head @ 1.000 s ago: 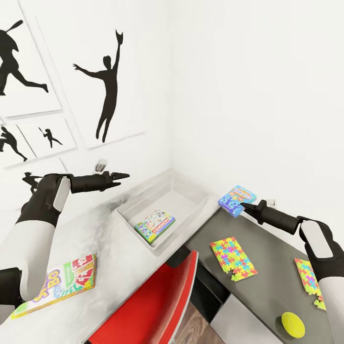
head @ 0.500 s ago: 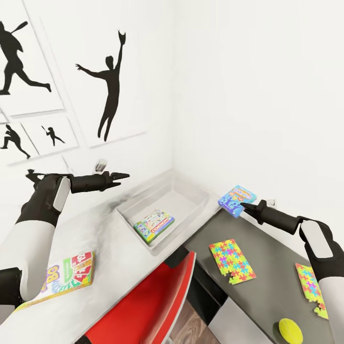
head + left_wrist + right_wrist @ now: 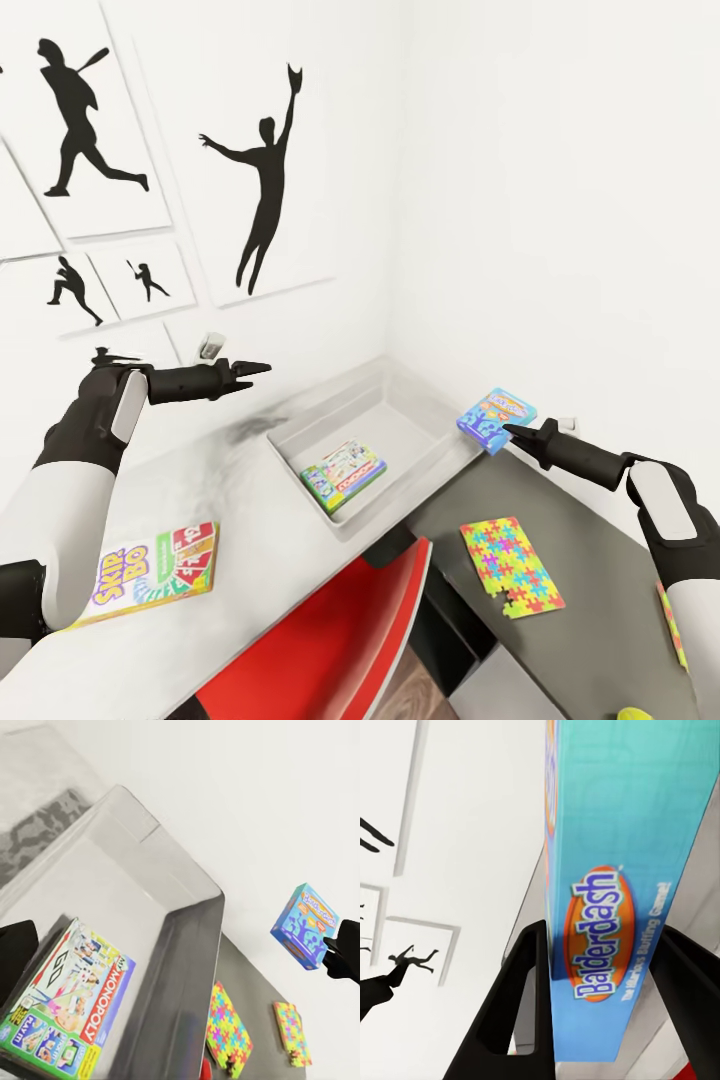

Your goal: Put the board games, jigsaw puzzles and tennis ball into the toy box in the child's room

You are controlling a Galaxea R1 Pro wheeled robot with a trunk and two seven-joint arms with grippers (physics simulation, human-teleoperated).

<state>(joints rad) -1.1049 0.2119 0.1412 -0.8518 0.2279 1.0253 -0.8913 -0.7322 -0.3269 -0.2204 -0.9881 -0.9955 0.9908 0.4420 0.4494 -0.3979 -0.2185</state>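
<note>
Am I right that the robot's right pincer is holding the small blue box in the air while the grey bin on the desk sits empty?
Not quite: the shallow light grey bin is not empty. The head view shows a flat white, green-edged game box lying inside it, and the left wrist view shows its Monopoly lettering. The rest holds: the right pincer grips the small blue Balderdash box in the air.

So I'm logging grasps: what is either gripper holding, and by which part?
The right gripper pinches the blue Balderdash box across its thin edge; the left gripper holds nothing.
</note>
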